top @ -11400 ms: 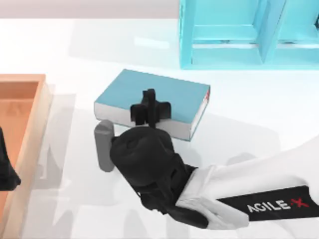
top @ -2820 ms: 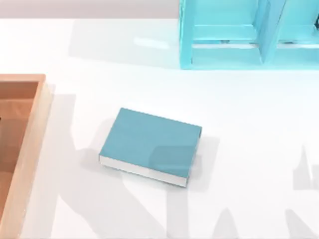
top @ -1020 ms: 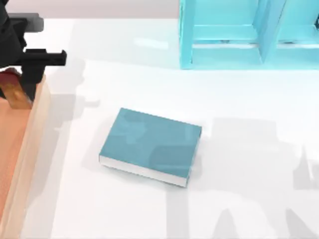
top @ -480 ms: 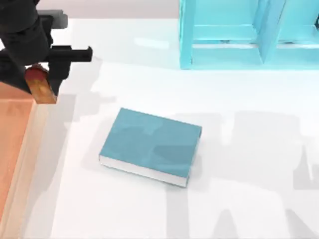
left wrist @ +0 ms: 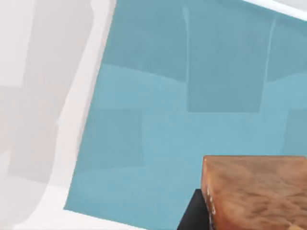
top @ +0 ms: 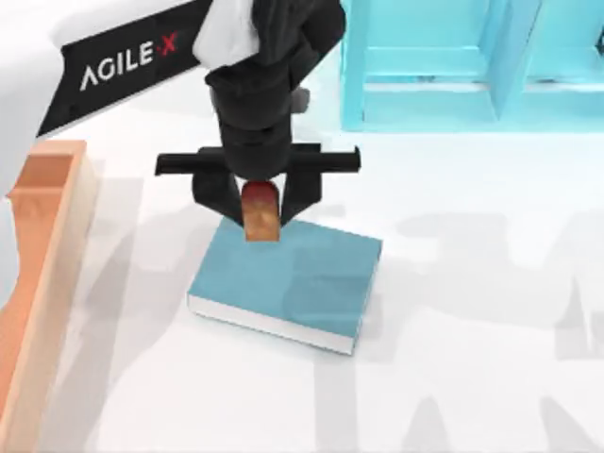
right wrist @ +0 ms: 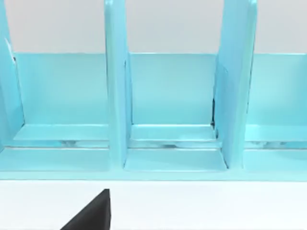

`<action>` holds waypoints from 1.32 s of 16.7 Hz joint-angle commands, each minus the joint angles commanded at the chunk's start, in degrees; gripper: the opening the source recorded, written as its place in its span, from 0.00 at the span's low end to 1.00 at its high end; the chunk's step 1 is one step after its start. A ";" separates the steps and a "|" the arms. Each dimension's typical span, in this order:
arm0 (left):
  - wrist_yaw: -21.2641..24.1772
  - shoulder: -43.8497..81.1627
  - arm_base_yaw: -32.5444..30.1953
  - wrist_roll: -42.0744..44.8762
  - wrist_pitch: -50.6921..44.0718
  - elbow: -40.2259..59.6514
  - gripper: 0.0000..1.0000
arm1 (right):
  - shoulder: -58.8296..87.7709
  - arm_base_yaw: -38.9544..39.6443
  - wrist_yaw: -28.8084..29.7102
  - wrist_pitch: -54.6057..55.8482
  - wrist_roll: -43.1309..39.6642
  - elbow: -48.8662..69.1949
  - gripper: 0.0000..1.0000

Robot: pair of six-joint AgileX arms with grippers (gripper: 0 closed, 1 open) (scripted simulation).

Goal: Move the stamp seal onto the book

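The teal book (top: 293, 278) lies flat near the middle of the table, white page edges facing the front. My left gripper (top: 260, 203) hangs over the book's far left corner, shut on the stamp seal (top: 261, 212), an amber-brown block with a dark red top. In the left wrist view the stamp seal (left wrist: 256, 194) hovers close above the book cover (left wrist: 158, 120). One dark finger of my right gripper shows in the right wrist view, facing the shelf unit.
A turquoise shelf unit (top: 472, 66) with compartments stands at the back right; its compartments (right wrist: 172, 105) look bare. A wooden tray (top: 42, 283) runs along the left edge. White table surface surrounds the book.
My left arm has carried the stamp seal from above the wooden tray rightwards to above the book's far left corner. The book has not moved.
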 joint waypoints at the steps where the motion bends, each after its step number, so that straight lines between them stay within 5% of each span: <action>1: 0.24 1.30 -1.56 -1.44 0.35 0.23 0.00 | 0.00 0.00 0.00 0.00 0.00 0.00 1.00; 13: 0.54 2.32 -2.90 -2.71 -0.42 1.34 0.00 | 0.00 0.00 0.00 0.00 0.00 0.00 1.00; 22: 0.54 2.32 -2.90 -2.71 -0.42 1.34 0.68 | 0.00 0.00 0.00 0.00 0.00 0.00 1.00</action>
